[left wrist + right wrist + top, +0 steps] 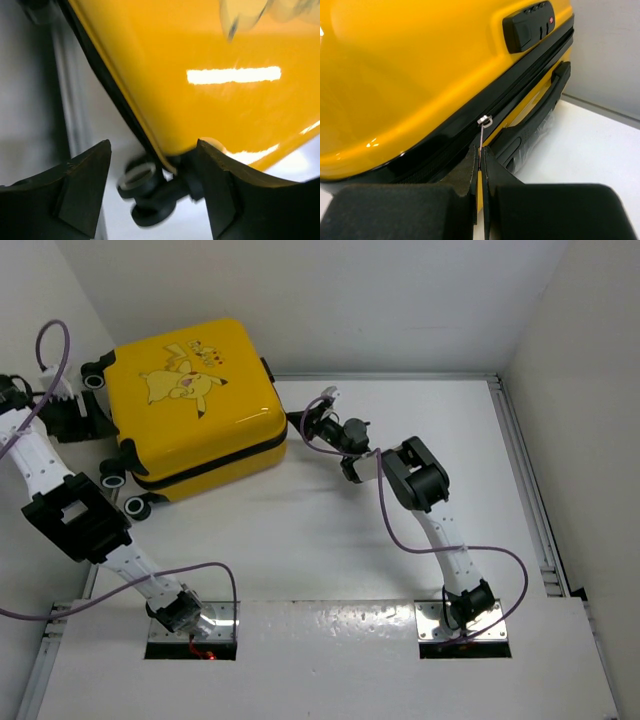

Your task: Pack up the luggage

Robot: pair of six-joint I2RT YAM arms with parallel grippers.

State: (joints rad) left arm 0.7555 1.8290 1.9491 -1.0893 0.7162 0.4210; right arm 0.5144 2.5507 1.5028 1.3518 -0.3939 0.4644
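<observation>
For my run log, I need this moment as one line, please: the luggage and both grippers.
luggage: shell closed, lying flat | right gripper: shut on zipper pull | left gripper: open, nearing corner wheel

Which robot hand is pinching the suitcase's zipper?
The right gripper: its jaws are shut on the small silver zipper pull of the glossy yellow suitcase. The left gripper stands open.

Blurred wheel (145, 187) beneath edge-cropped luggage (210, 100)
</observation>
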